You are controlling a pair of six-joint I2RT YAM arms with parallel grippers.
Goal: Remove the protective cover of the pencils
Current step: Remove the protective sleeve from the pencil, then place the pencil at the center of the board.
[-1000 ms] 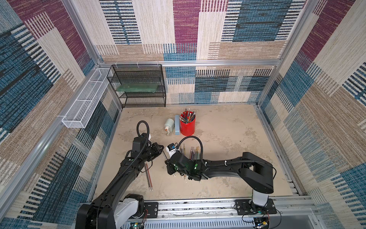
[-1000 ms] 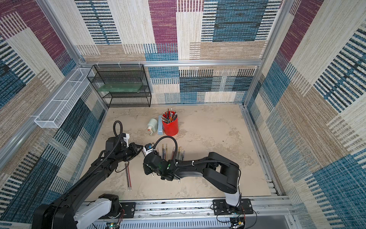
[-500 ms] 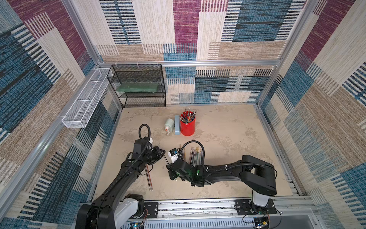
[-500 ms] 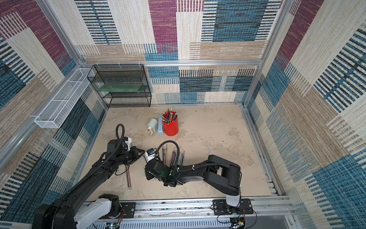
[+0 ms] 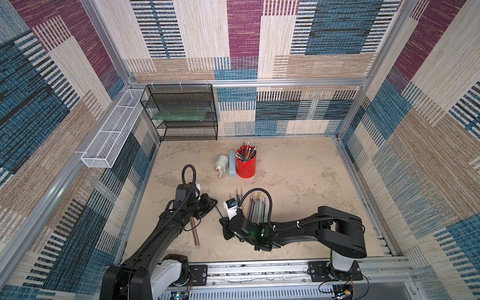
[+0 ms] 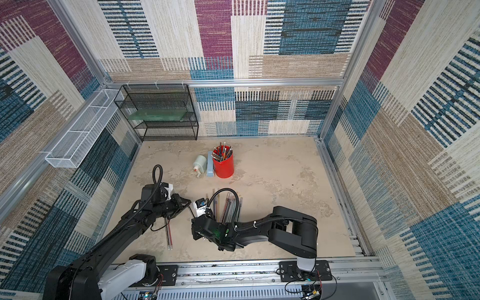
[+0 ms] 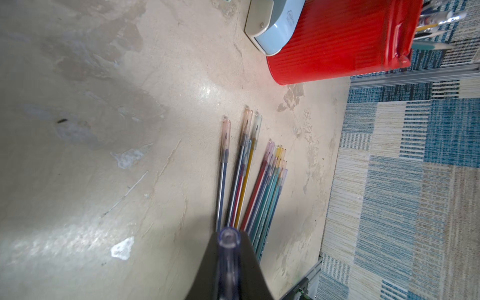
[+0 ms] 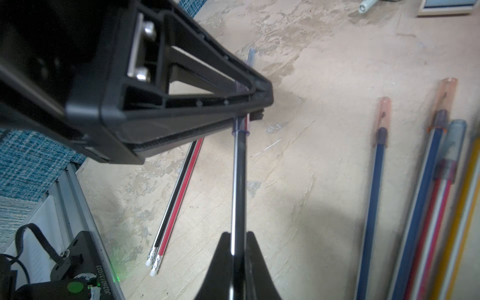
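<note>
**A:** What are the top views showing?

**B:** In both top views the left claw (image 5: 212, 204) and the right claw (image 5: 223, 220) are meeting near the front of the worktop (image 5: 298, 181). Both are pressing shut on one held pencil (image 5: 219, 213), which is spanning the gap between them. The capped pencils (image 5: 255, 207) are lying just beside the right claw, and a red cup (image 5: 246, 166) is standing farther back.

**A:** And the left wrist view?

**B:** The left claw (image 7: 228, 237) is pinching a clear cap (image 7: 228, 259). The capped pencils (image 7: 259, 187) are fanning out on the worktop beyond it.

**A:** And the right wrist view?

**B:** The right claw (image 8: 240, 240) is gripping the held pencil (image 8: 239, 181) by its dark shaft. The clear cap (image 8: 240, 128) is sitting over the tip, inside the left claw (image 8: 246, 104). Two bare pencils (image 8: 179, 194) are lying on the worktop beneath.
</note>
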